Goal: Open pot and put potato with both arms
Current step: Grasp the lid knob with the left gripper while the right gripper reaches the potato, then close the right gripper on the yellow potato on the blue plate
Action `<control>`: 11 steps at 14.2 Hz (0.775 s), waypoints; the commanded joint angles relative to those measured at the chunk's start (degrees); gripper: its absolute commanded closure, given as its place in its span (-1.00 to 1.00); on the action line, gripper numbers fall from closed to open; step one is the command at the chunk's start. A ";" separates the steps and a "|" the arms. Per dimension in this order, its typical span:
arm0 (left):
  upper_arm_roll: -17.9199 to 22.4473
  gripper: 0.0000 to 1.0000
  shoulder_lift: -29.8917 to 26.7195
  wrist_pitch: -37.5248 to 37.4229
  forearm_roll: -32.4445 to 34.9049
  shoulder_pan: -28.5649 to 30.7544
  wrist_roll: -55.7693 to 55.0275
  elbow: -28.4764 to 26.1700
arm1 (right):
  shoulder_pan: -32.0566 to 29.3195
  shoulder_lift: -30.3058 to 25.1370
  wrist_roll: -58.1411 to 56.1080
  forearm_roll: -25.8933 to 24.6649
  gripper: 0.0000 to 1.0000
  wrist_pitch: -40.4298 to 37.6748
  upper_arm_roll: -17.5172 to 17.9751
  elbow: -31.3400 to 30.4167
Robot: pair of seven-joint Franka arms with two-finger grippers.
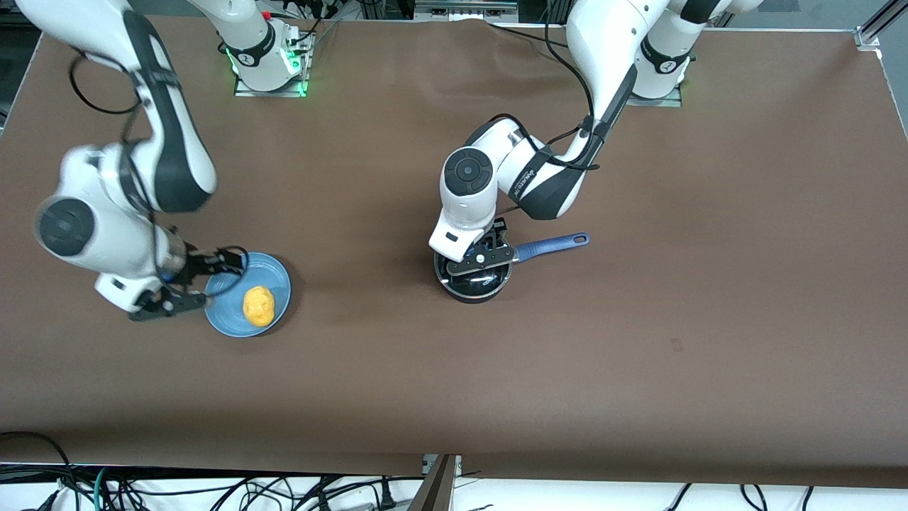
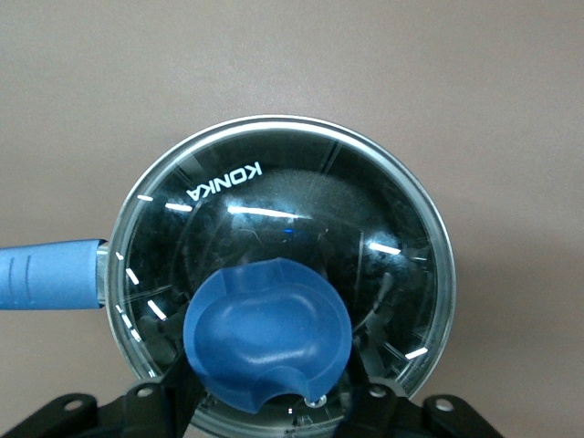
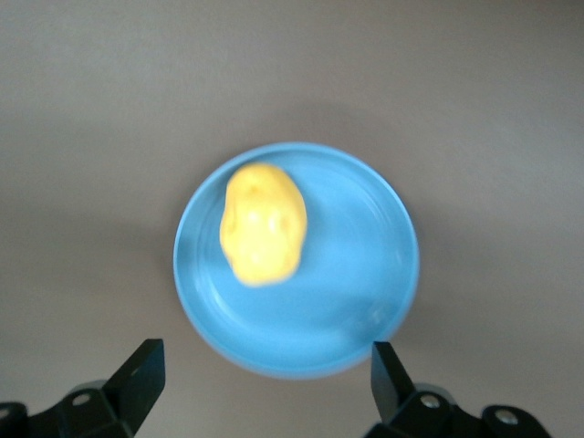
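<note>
Lid-lifting and potato-picking are both just starting, by the look of it.
Left pincer (image 2: 274,406) is hovering low over the pot (image 1: 473,278) at mid-desk, its fingers standing apart on either side of the blue knob (image 2: 266,333), gripping nothing; the lid (image 2: 283,265) is sitting on. Right pincer (image 3: 265,383) is hanging wide open and empty over the plate (image 1: 273,273), toward the right arm's end of the desk, where the potato (image 1: 259,306) is lying. Next: left closing on the knob and lifting, right descending to straddle the potato.
</note>
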 commanded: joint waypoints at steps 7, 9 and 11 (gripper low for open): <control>0.27 -0.05 -2.37 -0.65 1.36 0.08 0.07 -0.62 | 1.30 10.73 1.50 0.36 -1.00 13.26 -0.09 1.21; 0.27 -0.03 -2.37 -0.65 1.36 0.08 -0.02 -0.62 | 1.21 11.61 1.85 0.54 -0.91 13.61 -0.09 1.21; 0.27 -0.07 -2.45 -0.65 1.36 0.00 -0.19 -0.62 | 1.21 12.76 2.02 0.71 -0.58 14.05 -0.09 1.21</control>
